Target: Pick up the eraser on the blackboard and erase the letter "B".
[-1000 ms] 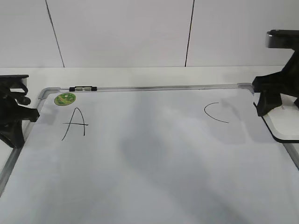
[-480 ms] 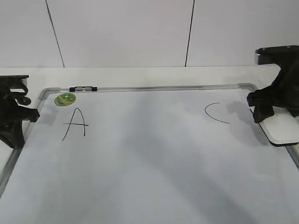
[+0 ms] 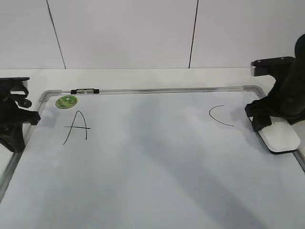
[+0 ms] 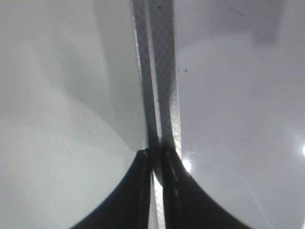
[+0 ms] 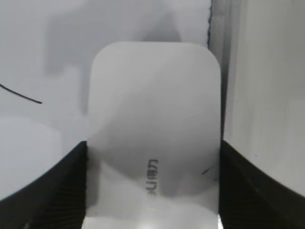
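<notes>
The near part of the blackboard [image 3: 157, 186] is a bare, glossy white surface whose near edge is cut off by the frame; no letter "B" can be made out anywhere on it. Farther back on the left a thin black "A" [image 3: 76, 126] stands just near of a small round green sticker [image 3: 66, 101], and toward the right an open curved "C" [image 3: 220, 116] lies just left of the right gripper [image 3: 267, 125]. The eraser [image 3: 279, 137], a smooth white rounded-rectangular block with a thin dark underside, lies flat on the board at its right edge, close beside the grey metal frame; its long axis runs near to far, slightly slanted with the far end leftward. Its far end is hidden under the black right gripper, whose jaws stand spread with one finger at each long side of the block; in the right wrist view both dark ribbed fingers [image 5: 45, 186] sit against its sides, though whether they press it I cannot tell. A small printed mark on the eraser's top is too blurred to read. The left gripper [image 4: 155, 155] rests at the board's left edge, jaws pressed together over the frame rail, pinching nothing. Farthest, a black-and-silver clip [image 3: 84, 90] sits on the far rail.
</notes>
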Motion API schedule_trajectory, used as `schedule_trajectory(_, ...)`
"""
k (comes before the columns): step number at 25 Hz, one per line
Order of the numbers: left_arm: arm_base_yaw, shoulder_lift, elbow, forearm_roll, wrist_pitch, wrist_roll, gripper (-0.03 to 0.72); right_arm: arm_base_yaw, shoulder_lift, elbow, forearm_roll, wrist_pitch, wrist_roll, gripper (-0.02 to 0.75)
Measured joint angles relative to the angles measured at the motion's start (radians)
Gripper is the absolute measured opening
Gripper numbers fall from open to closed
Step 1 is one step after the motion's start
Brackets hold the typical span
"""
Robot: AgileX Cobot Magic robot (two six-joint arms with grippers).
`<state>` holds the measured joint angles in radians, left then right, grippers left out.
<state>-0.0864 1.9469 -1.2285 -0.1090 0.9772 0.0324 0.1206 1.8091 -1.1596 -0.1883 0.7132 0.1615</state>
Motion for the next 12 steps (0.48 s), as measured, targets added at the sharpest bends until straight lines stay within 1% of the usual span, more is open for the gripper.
schedule_trajectory(12,0.0,0.0,0.0,-0.002,0.006,0.0,0.021,0.0,0.014,0.0,-0.002,0.002,0.0,0.54)
